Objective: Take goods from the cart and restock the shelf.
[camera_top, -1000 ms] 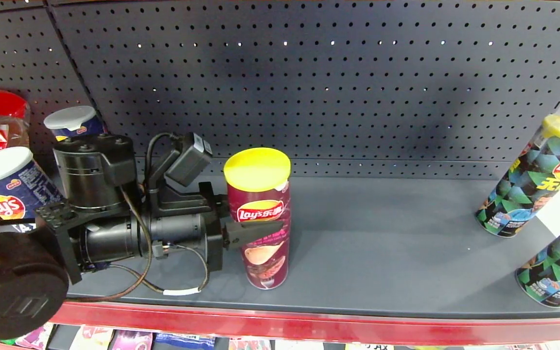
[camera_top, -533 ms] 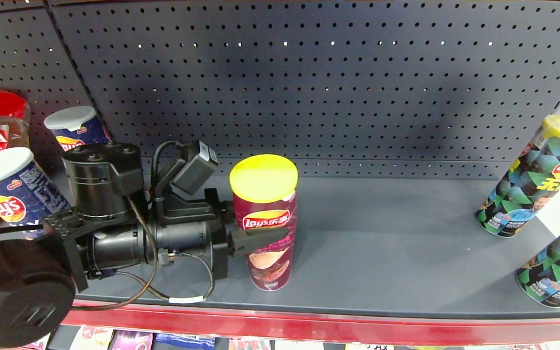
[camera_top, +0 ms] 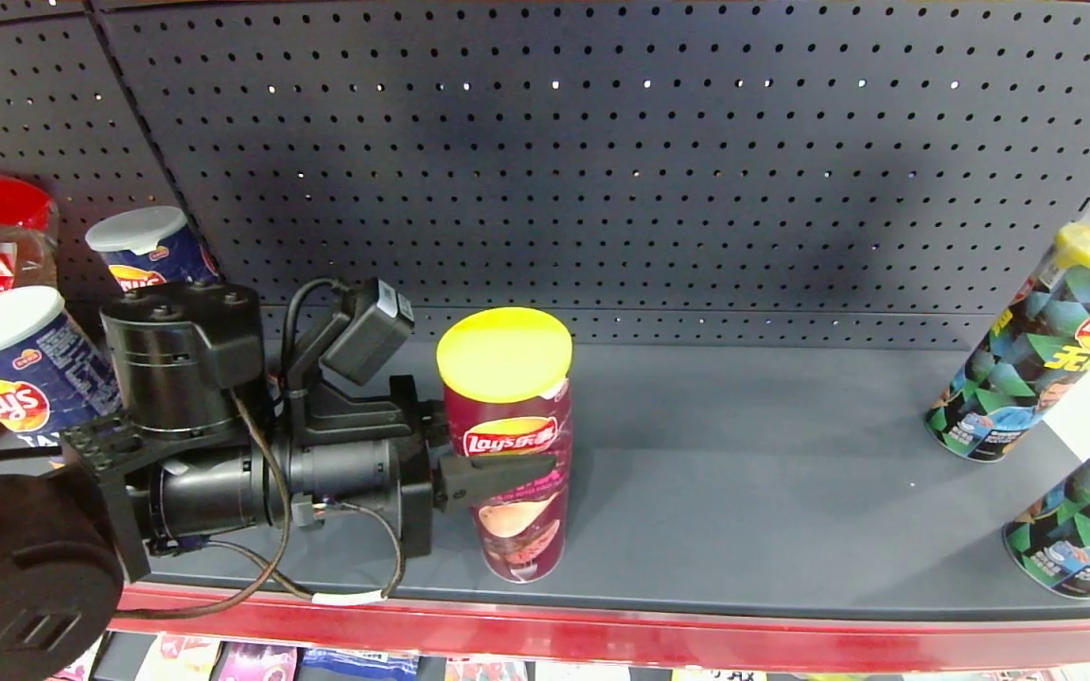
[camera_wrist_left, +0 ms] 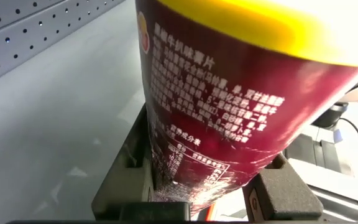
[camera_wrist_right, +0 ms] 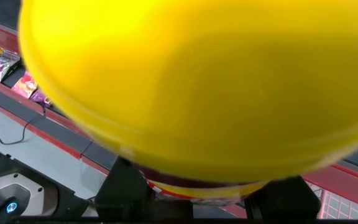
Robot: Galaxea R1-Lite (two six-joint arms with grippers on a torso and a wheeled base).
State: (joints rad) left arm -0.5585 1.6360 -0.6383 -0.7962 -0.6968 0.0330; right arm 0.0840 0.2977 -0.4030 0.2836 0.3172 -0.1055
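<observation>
Within the left tool [camera_top: 517, 449] stands the chip can [camera_top: 504, 426] (upright); shelf [camera_top: 744, 492] beneath.

Maroon can [camera_wrist_left: 229, 118] with a yellow lid, clamped in the left gripper [camera_wrist_left: 204, 190] at twelve o'clock; grey shelf [camera_wrist_left: 55, 130] and pegboard [camera_wrist_left: 17, 31] toward ten o'clock.

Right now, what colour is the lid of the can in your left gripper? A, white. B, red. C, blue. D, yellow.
D: the maroon can, gripped at mid-height by the left gripper, has a yellow lid.
</observation>
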